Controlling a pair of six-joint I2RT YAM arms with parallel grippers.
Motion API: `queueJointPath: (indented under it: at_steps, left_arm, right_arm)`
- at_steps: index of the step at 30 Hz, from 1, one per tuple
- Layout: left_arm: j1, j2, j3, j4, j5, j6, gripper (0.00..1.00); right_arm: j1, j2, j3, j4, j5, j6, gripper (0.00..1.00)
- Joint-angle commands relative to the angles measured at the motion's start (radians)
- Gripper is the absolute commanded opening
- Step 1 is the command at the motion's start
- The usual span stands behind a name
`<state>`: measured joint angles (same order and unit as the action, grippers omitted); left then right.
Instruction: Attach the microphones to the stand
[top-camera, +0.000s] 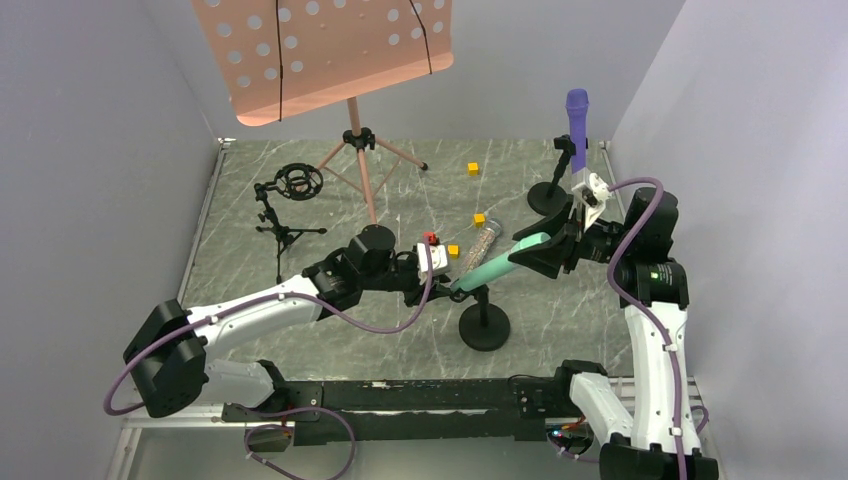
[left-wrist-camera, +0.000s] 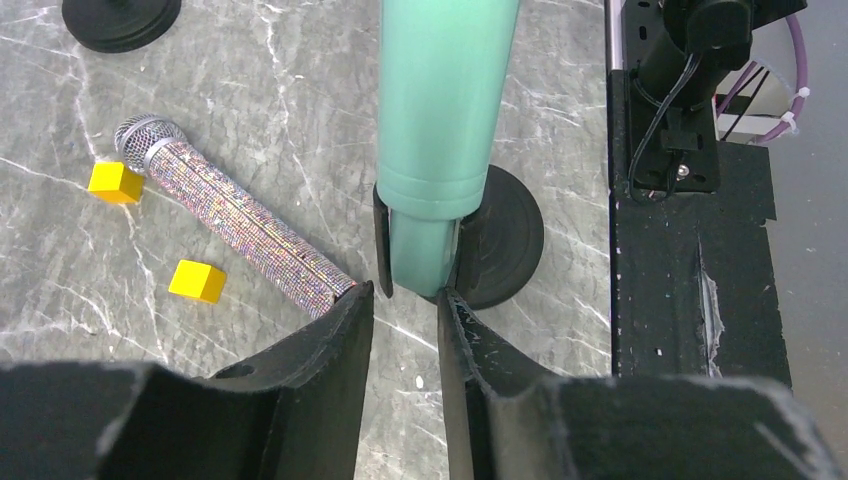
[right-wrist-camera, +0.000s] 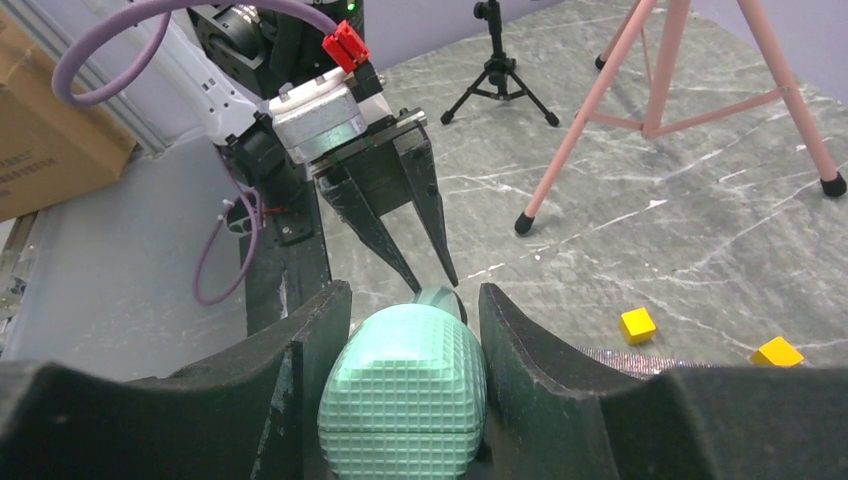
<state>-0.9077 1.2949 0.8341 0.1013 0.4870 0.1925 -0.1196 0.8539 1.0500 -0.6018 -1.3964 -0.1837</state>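
Mint-teal microphone (top-camera: 497, 264) slants head-up into right claw (top-camera: 530, 248), tail seemingly in clip (left-wrist-camera: 381, 240)

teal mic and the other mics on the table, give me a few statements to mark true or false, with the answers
1. The right gripper is closed on the head of the mint-teal microphone. True.
2. The purple microphone lies flat on the table. False: it stands upright in the far right stand.
3. The glittery microphone lies on the table between two yellow cubes. True.
4. The left gripper grips the glittery microphone. False: its jaws stand apart, holding nothing, next to the mint-teal microphone's lower end.
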Motion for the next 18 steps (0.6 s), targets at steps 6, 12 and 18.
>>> queueJointPath:
  at_steps: [6,12,18]
  left_arm:
    - [-0.006,-0.035,-0.001,0.019,-0.005,0.003,0.4]
    - [-0.004,-0.056,-0.016,0.03,0.005,-0.005,0.41]
    - [-0.005,-0.05,-0.006,0.065,0.067,-0.015,0.38]
  right_arm:
    - [0.003,0.028,0.092,0.047,0.0,0.041,0.11]
    - [0.0,0.046,0.133,0.096,-0.029,0.112,0.11]
    - [-0.003,0.055,0.167,0.089,-0.018,0.114,0.11]
